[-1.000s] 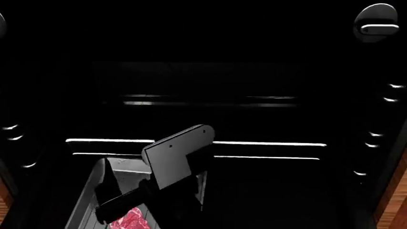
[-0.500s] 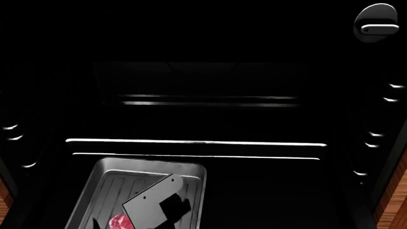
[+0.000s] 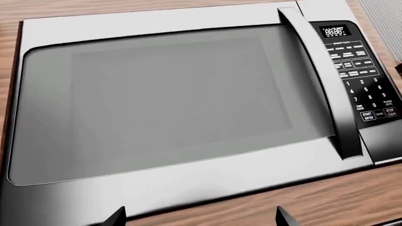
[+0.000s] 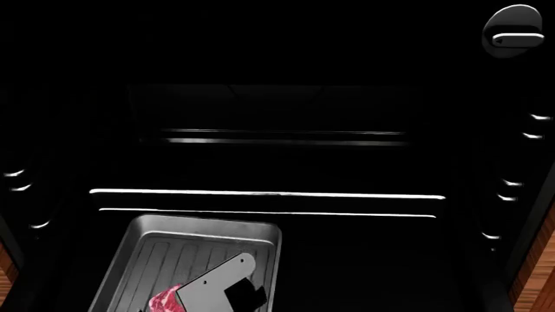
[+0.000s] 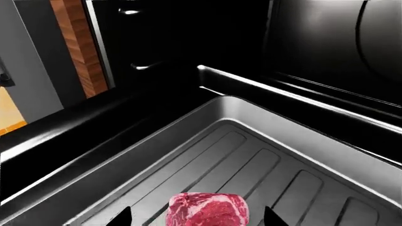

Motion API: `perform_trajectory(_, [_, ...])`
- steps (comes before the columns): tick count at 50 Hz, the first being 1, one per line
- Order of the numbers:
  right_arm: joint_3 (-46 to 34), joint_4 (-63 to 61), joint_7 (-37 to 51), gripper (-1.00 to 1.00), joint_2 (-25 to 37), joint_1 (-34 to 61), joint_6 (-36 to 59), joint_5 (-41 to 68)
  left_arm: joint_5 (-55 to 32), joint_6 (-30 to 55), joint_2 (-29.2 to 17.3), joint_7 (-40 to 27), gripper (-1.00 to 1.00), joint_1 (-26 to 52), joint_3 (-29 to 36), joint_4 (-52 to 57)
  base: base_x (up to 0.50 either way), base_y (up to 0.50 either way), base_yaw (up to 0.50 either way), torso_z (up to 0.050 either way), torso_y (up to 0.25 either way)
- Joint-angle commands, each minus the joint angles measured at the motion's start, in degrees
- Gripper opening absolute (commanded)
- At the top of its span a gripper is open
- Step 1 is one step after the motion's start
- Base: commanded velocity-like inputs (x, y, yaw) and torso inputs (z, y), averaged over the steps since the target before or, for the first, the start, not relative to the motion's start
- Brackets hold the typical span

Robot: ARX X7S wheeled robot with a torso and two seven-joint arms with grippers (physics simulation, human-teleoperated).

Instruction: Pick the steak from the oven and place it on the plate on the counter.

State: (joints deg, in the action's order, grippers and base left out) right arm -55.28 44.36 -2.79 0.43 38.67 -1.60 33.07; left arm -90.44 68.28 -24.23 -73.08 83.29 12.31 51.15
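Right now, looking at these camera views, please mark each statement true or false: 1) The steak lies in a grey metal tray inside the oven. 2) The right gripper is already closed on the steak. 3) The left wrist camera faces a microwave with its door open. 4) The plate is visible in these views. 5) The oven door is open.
1) True: the steak lies in the ribbed grey tray inside the oven.
2) False: the right gripper is open, with its tips on either side of the steak.
3) False: the microwave door is shut.
4) False: no plate shows in any view.
5) True: the dark cavity and its racks are exposed.
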Motion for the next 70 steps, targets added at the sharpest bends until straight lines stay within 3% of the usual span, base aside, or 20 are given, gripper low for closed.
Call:
perform_trajectory(1, [-7.0, 5.7, 1.5, 1.00, -0.2, 1.8, -4.3, 5.9, 0.3, -0.6, 0.1, 0.0, 1.00, -0.3, 0.4, 0.2, 0.00, 0.00, 0.00, 0.000, 0.000])
perform_trajectory(18, [-10.6, 6.2, 2.1, 1.00, 0.0, 2.3, -5.3, 8.8, 0.8, -1.4, -0.3, 0.3, 1.00, -0.5, 0.7, 0.4, 0.00, 0.00, 0.00, 0.000, 0.000])
perform_trajectory(32, [-25.4, 10.3, 5.4, 1.00, -0.4, 5.5, -5.6, 23.2, 0.8, -2.0, -0.7, 0.2, 1.00, -0.8, 0.9, 0.7, 0.00, 0.00, 0.00, 0.000, 0.000])
perform_trajectory(48, [-30.0, 10.4, 5.6, 1.00, -0.4, 6.8, -8.7, 28.8, 1.2, -2.6, -1.0, 0.4, 1.00, -0.9, 1.3, 0.7, 0.00, 0.00, 0.00, 0.000, 0.000])
perform_trajectory(49, [-30.1, 10.3, 5.6, -1.00, -0.4, 6.8, -9.0, 28.8, 1.1, -2.6, -1.1, 0.4, 1.00, -0.9, 1.2, 0.7, 0.00, 0.00, 0.00, 0.000, 0.000])
perform_trajectory(70, [-30.8, 6.8, 7.0, -1.00, 1.3, 7.9, -10.8, 29.4, 1.1, -3.4, -1.2, -0.1, 1.00, -0.8, 1.9, 0.8, 0.00, 0.00, 0.00, 0.000, 0.000])
